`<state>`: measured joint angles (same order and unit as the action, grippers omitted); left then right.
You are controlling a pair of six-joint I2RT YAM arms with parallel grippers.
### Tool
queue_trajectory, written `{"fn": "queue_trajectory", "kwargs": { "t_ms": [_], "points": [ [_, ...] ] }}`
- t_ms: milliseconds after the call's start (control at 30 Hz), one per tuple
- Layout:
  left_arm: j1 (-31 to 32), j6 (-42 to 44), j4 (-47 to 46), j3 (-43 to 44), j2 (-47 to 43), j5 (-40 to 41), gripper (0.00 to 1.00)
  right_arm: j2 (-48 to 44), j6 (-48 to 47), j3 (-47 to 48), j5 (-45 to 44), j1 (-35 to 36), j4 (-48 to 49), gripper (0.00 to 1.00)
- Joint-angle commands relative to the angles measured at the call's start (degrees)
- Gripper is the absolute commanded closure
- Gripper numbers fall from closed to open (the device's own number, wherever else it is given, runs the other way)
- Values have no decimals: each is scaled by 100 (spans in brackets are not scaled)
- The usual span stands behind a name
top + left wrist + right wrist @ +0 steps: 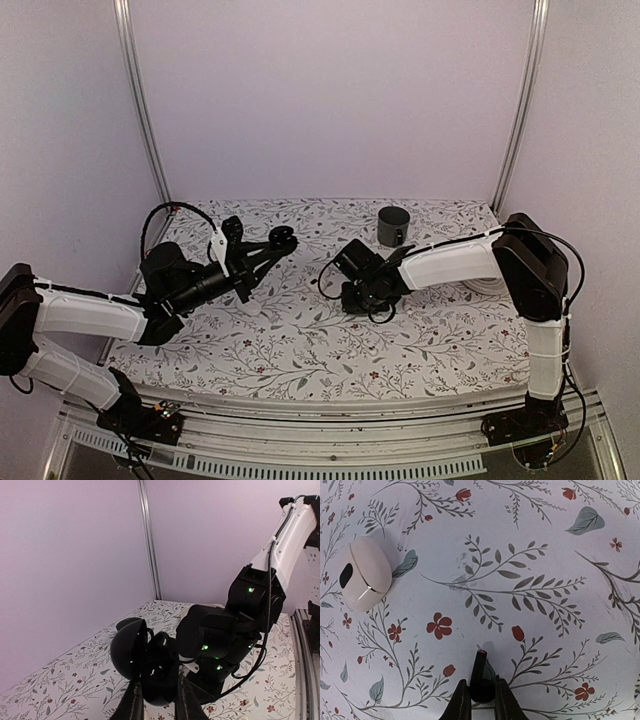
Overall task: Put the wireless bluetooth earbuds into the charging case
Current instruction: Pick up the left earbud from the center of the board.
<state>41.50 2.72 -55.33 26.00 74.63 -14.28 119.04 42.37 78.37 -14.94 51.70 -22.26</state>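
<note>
My left gripper (157, 702) is shut on the charging case (156, 672), a glossy black case held above the table with its lid (127, 647) swung open to the left. In the top view the case (282, 238) is at the left gripper's (268, 248) tip. A dark rounded shape sits in the case; I cannot tell whether it is an earbud. My right gripper (481, 702) is shut on a black earbud (481, 680), stem pointing away, just above the tablecloth. In the top view the right gripper (378, 310) is right of the case.
A white oval object (364, 572) with a dark spot lies on the floral tablecloth, left of the right gripper; it also shows in the top view (250, 306). A grey mug (393, 226) stands at the back. The right arm's wrist (220, 640) looms close behind the case.
</note>
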Motion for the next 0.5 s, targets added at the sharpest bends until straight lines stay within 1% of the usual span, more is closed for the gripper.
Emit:
{"fn": "queue_trajectory", "kwargs": {
  "t_ms": [0,167,300,467],
  "points": [
    [-67,-7,-63,66,-9,65,100,11,-171,2,54,-2,-250,87],
    [-63,211,-258,52,215,149,100,-619,-748,-325,422,-132,-16,87],
    [-63,446,-589,64,549,168,100,-1295,-1397,-690,1153,-296,212,87],
    [-63,875,-977,178,1107,91,100,-1852,-2097,-788,2094,-422,43,87]
  ]
}}
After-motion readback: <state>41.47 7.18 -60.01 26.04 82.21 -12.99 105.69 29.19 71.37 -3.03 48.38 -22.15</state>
